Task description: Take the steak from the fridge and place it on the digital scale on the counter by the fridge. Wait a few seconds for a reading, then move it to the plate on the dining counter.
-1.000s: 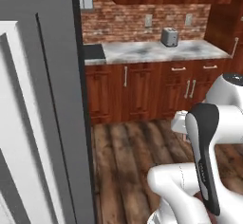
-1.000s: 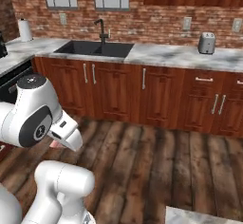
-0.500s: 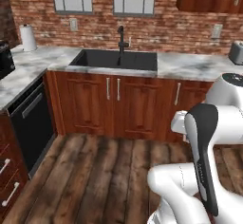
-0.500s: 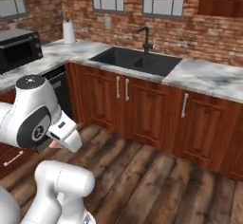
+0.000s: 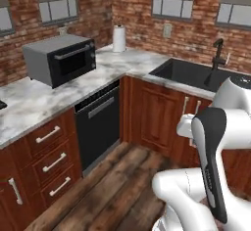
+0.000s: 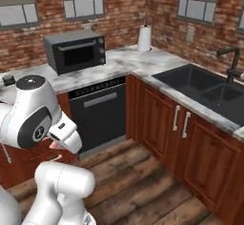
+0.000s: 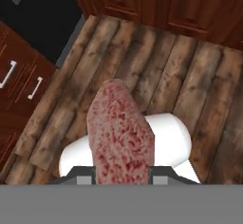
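Above open wood floor [image 7: 156, 71], pincer [image 7: 121, 178] clamps steak [image 7: 121, 133], cabinets [image 7: 156, 4] near frame edge.

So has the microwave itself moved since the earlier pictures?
No. The microwave sits on the counter near the paper towel roll; the whole view swung, so the base turned.

A grey microwave [image 5: 61, 58] sat on the marble worktop [image 5: 34, 103] along the brick wall, with a white paper towel roll [image 5: 119, 38] standing upright in the corner beyond it. A black dishwasher [image 5: 99, 126] was set under the worktop between red-brown drawers [image 5: 49, 159] and cabinets. Further along lay a dark sink [image 6: 202, 83] with a black faucet [image 6: 232, 62], above a wooden plank floor [image 7: 142, 52].
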